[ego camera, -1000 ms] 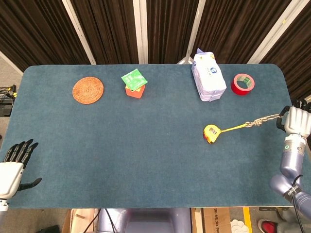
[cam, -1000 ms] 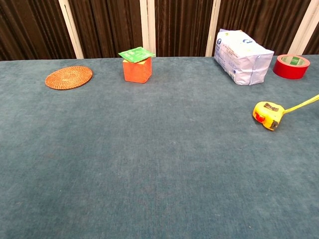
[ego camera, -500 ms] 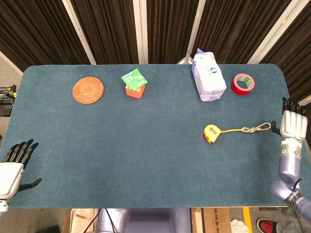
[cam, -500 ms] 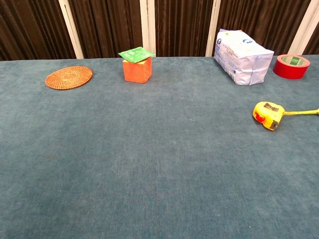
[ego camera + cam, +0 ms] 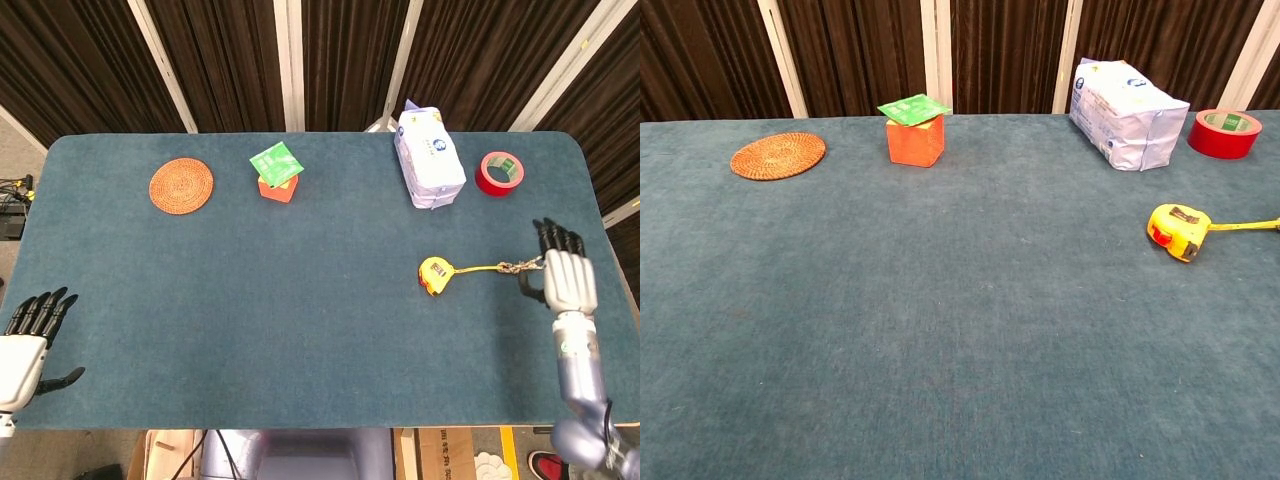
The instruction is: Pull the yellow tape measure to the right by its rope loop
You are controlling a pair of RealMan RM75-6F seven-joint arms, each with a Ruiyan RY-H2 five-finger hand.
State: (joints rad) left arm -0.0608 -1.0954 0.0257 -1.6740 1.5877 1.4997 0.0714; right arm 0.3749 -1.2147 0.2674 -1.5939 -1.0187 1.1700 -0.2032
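The yellow tape measure (image 5: 434,275) lies on the blue table at the right of centre; the chest view shows the tape measure (image 5: 1177,230) near the right edge. Its yellow strap and rope loop (image 5: 517,267) lie flat, stretched out to the right. My right hand (image 5: 565,279) hovers just right of the loop, fingers straight and spread, holding nothing. Part of the loop's end is hidden behind that hand. My left hand (image 5: 26,344) stays at the table's near left corner, fingers apart and empty. Neither hand appears in the chest view.
A white packet (image 5: 429,158) and a red tape roll (image 5: 500,173) sit at the back right. An orange block with a green card (image 5: 277,173) and a woven coaster (image 5: 181,185) lie at the back left. The table's right edge (image 5: 606,230) runs close to my right hand.
My right hand let go of the rope loop, which dropped flat on the table. The hand opened, then moved left and nearer, over the loop's end. The tape measure stayed put.
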